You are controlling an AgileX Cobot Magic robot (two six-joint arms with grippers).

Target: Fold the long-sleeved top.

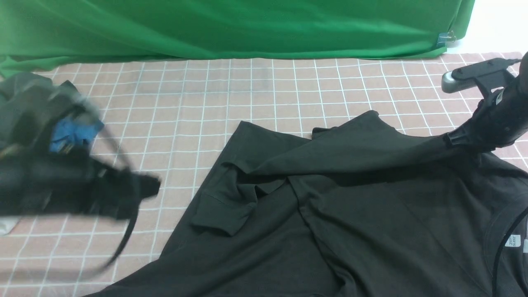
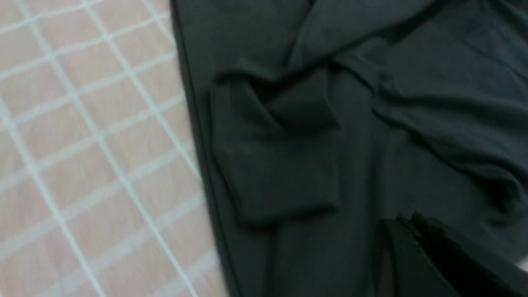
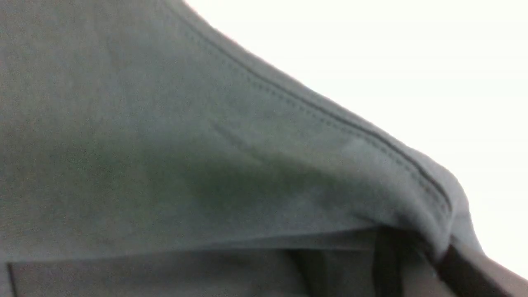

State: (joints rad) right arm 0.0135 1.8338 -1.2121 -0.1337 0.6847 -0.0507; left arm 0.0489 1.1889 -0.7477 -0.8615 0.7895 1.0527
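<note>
The long-sleeved top (image 1: 330,214) lies spread on the checked table, black, its collar and white label (image 1: 512,240) at the near right. One sleeve is folded across the body, and its cuff (image 1: 218,214) rests near the top's left edge. My right gripper (image 1: 453,140) is shut on a hemmed edge of the top (image 3: 288,136) and holds it raised above the table, so the cloth stretches taut. That cloth hangs from the right gripper's fingertips. My left gripper (image 1: 144,187) is blurred, off the top's left side. The left gripper (image 2: 406,220) is shut with nothing in it, above the table near the cuff (image 2: 284,185).
A dark grey-green garment (image 1: 24,95) and a blue garment (image 1: 74,132) lie piled at the far left, behind my left arm. A green backdrop (image 1: 231,29) hangs along the table's far edge. Pink checked cloth (image 1: 185,103) covers the table.
</note>
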